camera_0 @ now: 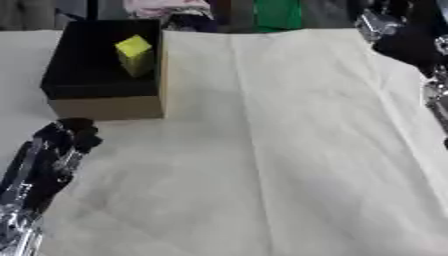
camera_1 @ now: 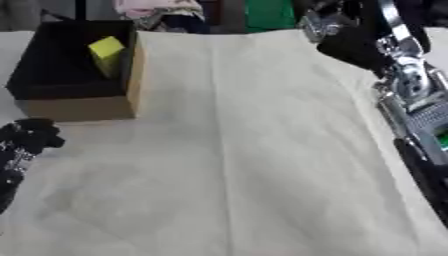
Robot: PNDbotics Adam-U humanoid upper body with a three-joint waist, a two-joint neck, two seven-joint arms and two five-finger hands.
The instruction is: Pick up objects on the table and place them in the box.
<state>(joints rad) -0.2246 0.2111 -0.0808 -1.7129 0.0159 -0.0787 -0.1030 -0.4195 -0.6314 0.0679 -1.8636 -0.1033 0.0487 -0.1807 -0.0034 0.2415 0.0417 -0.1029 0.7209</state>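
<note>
The tabletop (camera_0: 289,150), under a pale creased cloth, spreads out to the right of our left hand (camera_0: 66,142) and carries no loose item that we can see. Just beyond that hand, nearly touching its fingertips, stands the box (camera_0: 105,107), tan on the outside and black within. Our right arm (camera_1: 407,95) comes in along the far right edge, well away from the box; its hand shows at the upper right of the right eye view, but we cannot tell how it is set. Our left hand sits low at the near left corner, fingers bunched and dark; we cannot tell whether they are curled or relaxed, though nothing shows between them. Inside the box, far beyond the left hand and leaning against the right wall, is the yellow block (camera_0: 135,54).

We judge the task to be at or near its end: the one visible object is already in the box, and nothing is left on the cloth to collect.
</note>
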